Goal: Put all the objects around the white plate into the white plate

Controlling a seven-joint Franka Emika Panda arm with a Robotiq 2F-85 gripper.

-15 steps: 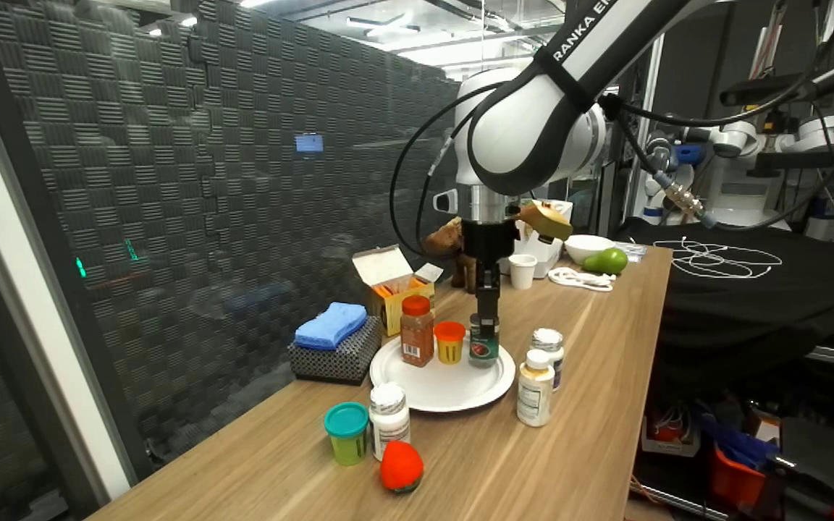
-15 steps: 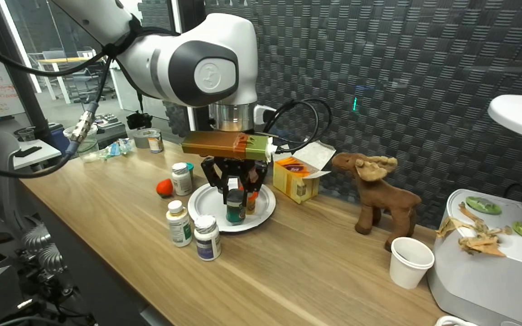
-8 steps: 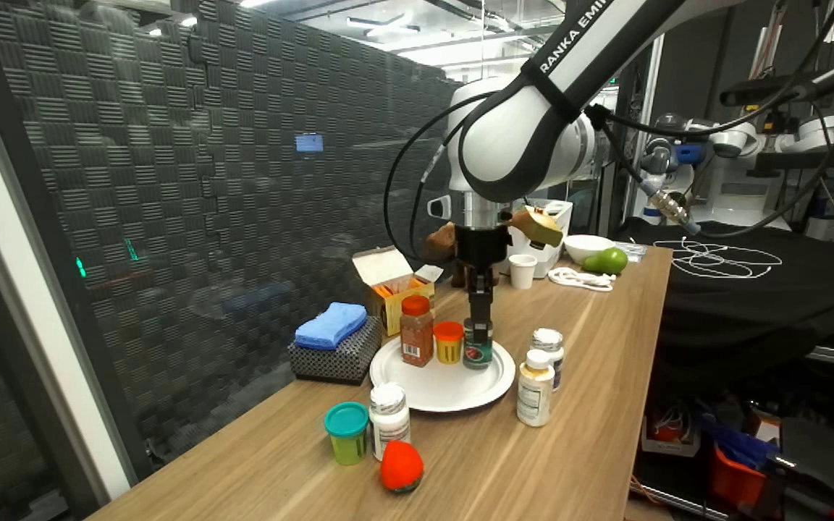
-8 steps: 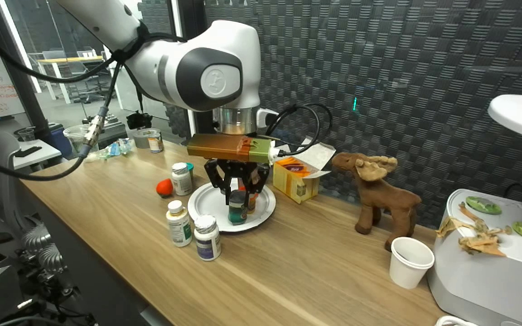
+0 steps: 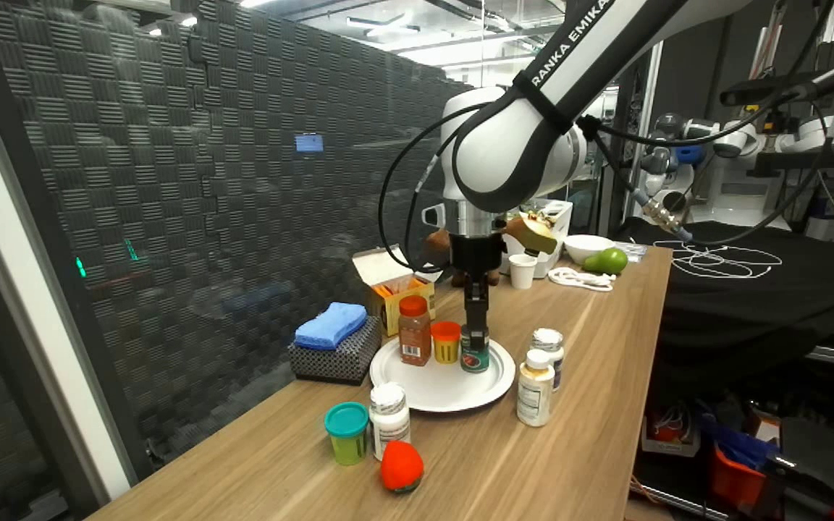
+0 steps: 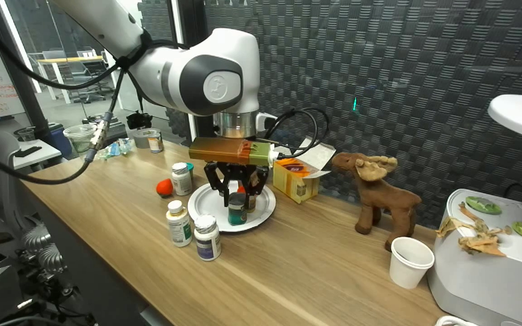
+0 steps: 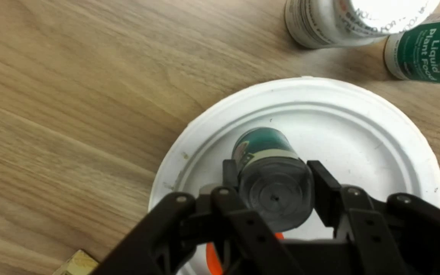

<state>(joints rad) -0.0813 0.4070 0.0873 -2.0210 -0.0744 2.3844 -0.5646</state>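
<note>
green label, dark cap: we see this small jar (image 6: 237, 217) standing upright on the white plate (image 5: 435, 391), its base, as far as we can make out, down on the surface. the gripper (image 7: 273, 168) hangs over it, and in the wrist view its fingers (image 7: 325, 187) flank the cap. the jaws stand partway apart, close to the cap on both sides, and we cannot tell whether they grip it or only surround it.

close by on the plate we also find a yellow tub (image 5: 447, 352) with an orange lid and, next to that, a taller reddish-brown bottle (image 5: 415, 336) with a red cap, both upright.

off the plate, on the wooden table (image 6: 288, 276), we have a green tub (image 5: 348, 445) with a teal lid, a white bottle (image 5: 390, 427) just beside it, and a red ball (image 5: 401, 467) near that bottle. outside another stretch of the rim, a green-labelled bottle (image 6: 179, 228) and a purple-labelled bottle (image 6: 207, 242), both white, stand side by side; in the wrist view we can read "liquid plant food" on the former.

beyond the plate we notice a yellow box (image 6: 289, 182) with its flap up, a brown plush moose (image 6: 385, 197), a paper cup (image 6: 406, 269) and, in an exterior view, a blue cloth (image 5: 331, 325) lying on a patterned box (image 5: 341, 359).
</note>
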